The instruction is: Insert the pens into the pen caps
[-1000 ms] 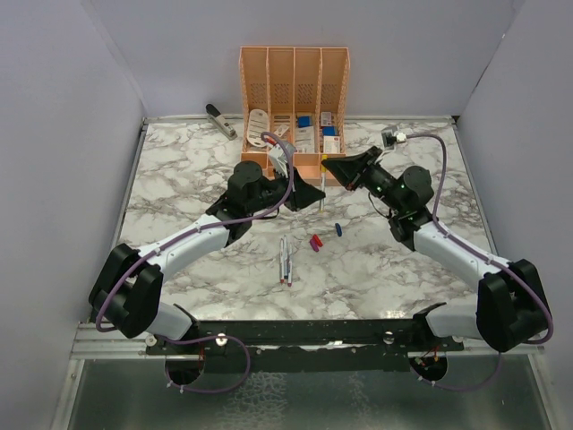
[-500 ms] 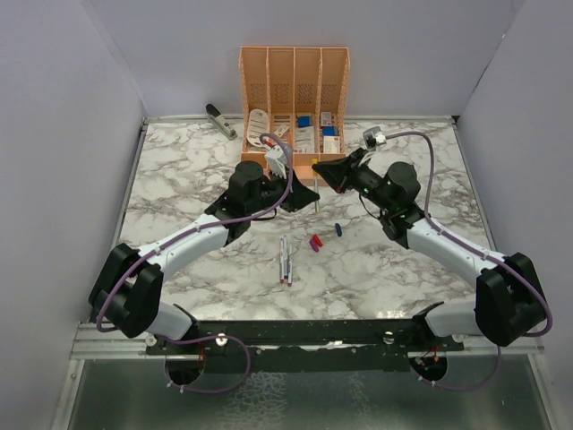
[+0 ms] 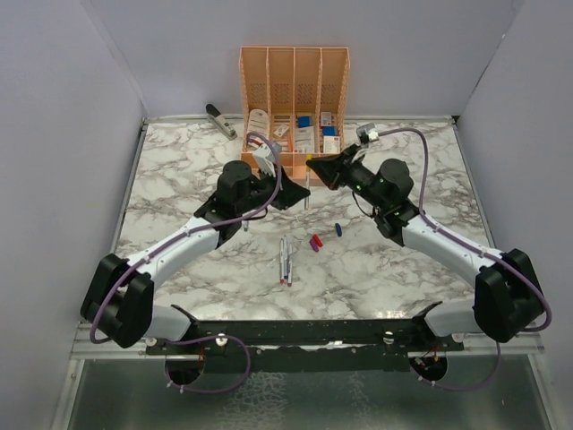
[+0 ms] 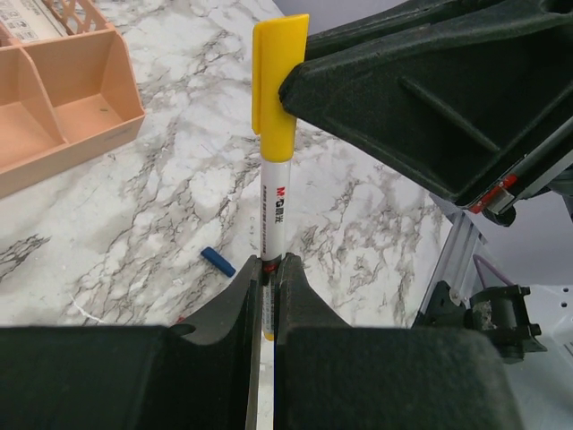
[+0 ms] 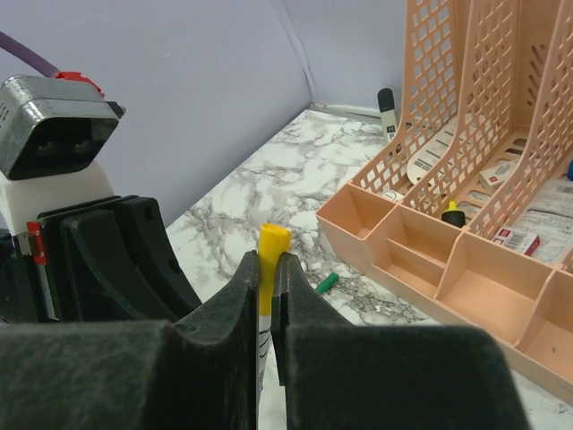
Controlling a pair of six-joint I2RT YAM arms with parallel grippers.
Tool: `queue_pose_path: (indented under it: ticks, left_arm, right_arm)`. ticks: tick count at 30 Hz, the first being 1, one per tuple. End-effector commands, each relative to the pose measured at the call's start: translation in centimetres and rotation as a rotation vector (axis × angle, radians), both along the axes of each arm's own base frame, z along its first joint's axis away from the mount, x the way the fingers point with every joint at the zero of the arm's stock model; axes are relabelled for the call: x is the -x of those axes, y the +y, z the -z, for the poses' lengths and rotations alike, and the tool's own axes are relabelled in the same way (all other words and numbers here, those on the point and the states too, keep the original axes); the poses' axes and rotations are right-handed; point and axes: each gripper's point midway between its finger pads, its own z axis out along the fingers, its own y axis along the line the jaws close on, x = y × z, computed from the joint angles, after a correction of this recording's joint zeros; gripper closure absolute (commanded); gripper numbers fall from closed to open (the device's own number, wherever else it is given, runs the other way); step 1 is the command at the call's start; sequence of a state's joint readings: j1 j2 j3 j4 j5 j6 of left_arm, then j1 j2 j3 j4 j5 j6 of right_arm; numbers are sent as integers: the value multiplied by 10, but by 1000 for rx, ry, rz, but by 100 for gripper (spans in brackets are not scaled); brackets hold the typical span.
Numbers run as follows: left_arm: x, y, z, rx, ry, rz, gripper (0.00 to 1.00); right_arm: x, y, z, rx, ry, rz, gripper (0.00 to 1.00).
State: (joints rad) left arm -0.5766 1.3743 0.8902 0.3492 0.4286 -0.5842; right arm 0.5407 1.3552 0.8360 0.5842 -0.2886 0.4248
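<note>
Left wrist view: the left pincer (image 4: 269,273) is clenched on the lower barrel of a white pen (image 4: 274,206), held upright above the counter (image 4: 179,197), with the yellow cap (image 4: 277,85) sitting on its top end. The right pincer (image 5: 269,269) is clamped on that cap, near the front of the peach organiser (image 5: 354,237). A blue cap (image 4: 218,261) lies on the counter below.

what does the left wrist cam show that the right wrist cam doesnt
Only the left wrist view: the left hand gripping the pen by its barrel, and a blue cap on the table. Only the right wrist view: a green cap beside the organiser, its tall mesh slots, and the left arm's camera. Both: the yellow cap pinched in the right hand, the organiser's low trays and the marble.
</note>
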Motion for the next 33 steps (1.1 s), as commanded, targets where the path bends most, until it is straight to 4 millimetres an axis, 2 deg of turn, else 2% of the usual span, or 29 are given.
queue_pose_path:
  ticks: [1, 3, 7, 11, 15, 20, 25, 30, 33]
  left_arm:
    - [-18, 30, -66, 109, -197, -144, 100]
    - [-13, 34, -47, 71, -151, -143, 100]
    - [-7, 42, -15, -9, -71, -160, 100]
    - [-6, 54, 19, -137, 10, -195, 100]
    - [-11, 69, 57, -296, 100, -244, 100]
    - [-20, 91, 106, -505, 230, -322, 100]
    - [-31, 105, 131, -601, 286, -390, 100]
    - [-40, 117, 157, -714, 362, -419, 100]
    - [-42, 119, 170, -764, 399, -416, 100]
  right_arm:
    - [4, 12, 54, 106, 181, -33, 94]
    - [-5, 14, 34, 90, 134, -19, 81]
    - [-20, 14, -9, 49, 39, 32, 64]
    - [-24, 8, -42, 6, -28, 70, 60]
    - [-20, 2, -56, -10, -51, 91, 60]
    - [-23, -13, -42, 50, 30, 171, 60]
    - [-16, -27, -20, 103, 77, 214, 60]
    - [-8, -32, 2, 140, 139, 211, 60]
    - [-5, -32, 8, 141, 158, 206, 60]
